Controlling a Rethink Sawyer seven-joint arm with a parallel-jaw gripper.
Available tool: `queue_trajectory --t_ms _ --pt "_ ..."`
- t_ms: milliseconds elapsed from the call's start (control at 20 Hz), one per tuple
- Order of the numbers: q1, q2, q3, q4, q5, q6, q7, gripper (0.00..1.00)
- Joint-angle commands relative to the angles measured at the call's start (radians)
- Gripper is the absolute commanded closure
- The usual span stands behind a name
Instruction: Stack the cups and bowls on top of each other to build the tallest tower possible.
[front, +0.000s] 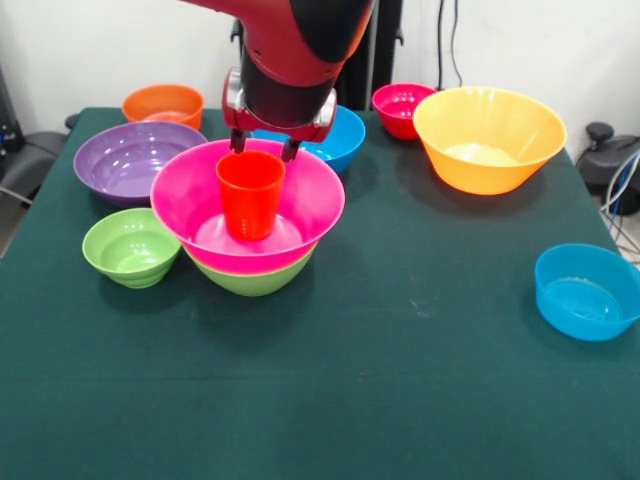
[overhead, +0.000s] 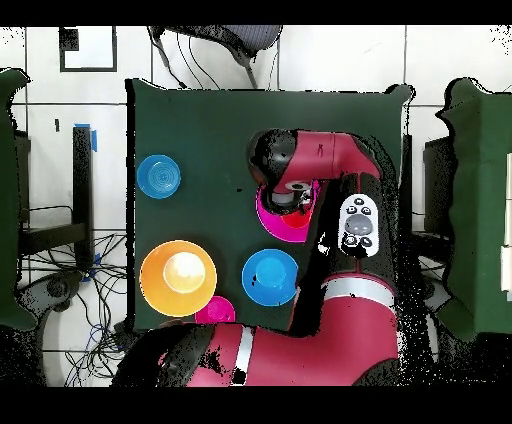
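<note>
Cup (front: 250, 193) upright in pink bowl (front: 190, 200), jaws spread just above its rim

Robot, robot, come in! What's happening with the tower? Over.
Gripper at orange cup rim, fingers astride it. Cup upright in pink bowl, nested on green bowl. Nothing in the way.

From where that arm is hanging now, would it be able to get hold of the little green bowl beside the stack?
Probably yes. The small green bowl sits open on the cloth just beside the pink bowl, with nothing over it. The end effector hangs above the orange cup, so a short sideways move should do.
</note>
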Motion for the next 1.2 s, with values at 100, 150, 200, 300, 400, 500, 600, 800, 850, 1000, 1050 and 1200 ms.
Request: queue_trajectory --t_ms 100,150,200,300,400,500,600,800,850,1000,1050,1200 --pt "-0.004 0.018 0.108 0.04 0.065 0.057 0.018 0.0" --pt "-0.001 0.016 0.109 0.038 0.071 0.065 0.022 0.0" --pt "0.0 0.016 0.11 0.035 0.078 0.069 0.024 0.0" --pt "0.005 0.013 0.109 0.032 0.092 0.081 0.033 0.0" --pt "0.008 0.01 0.109 0.032 0.111 0.093 0.041 0.0" --pt "0.01 0.012 0.109 0.026 0.123 0.099 0.042 0.0" --pt "0.011 0.01 0.11 0.032 0.146 0.109 0.051 0.0" --pt "0.013 0.005 0.117 0.042 0.186 0.121 0.061 0.0" --pt "0.013 0.005 0.118 0.044 0.199 0.13 0.067 0.0" --pt "0.01 0.008 0.125 0.048 0.237 0.147 0.075 0.0" --pt "0.01 0.01 0.127 0.05 0.248 0.154 0.076 0.0" --pt "0.013 0.011 0.128 0.053 0.277 0.167 0.082 0.0"
